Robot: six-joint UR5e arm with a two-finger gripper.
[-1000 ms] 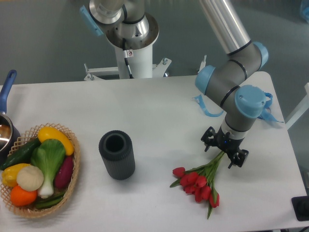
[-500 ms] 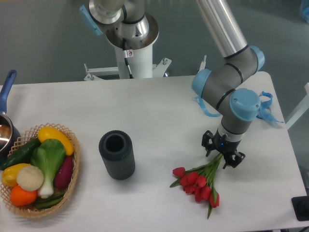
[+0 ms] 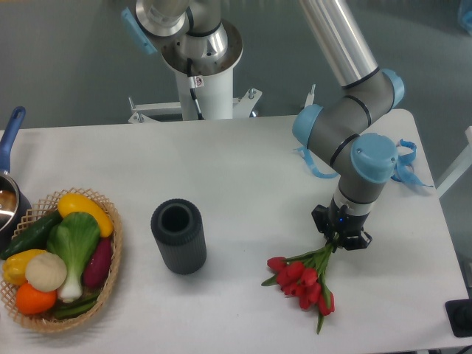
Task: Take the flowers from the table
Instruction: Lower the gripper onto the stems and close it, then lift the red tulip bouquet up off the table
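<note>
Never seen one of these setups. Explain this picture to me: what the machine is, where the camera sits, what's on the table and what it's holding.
The machine is one jointed robot arm, grey with blue caps, ending in a two-finger pincer. A single fixed camera looks down at the white table from the front. On it lie a bunch of red tulips, the flowers, a dark ribbed cylinder standing open end up, a wicker basket of vegetables, a pot with a blue handle at the left edge, and blue ribbon scraps. The pincer is closed around the green stems; the blooms rest on the table.
</note>
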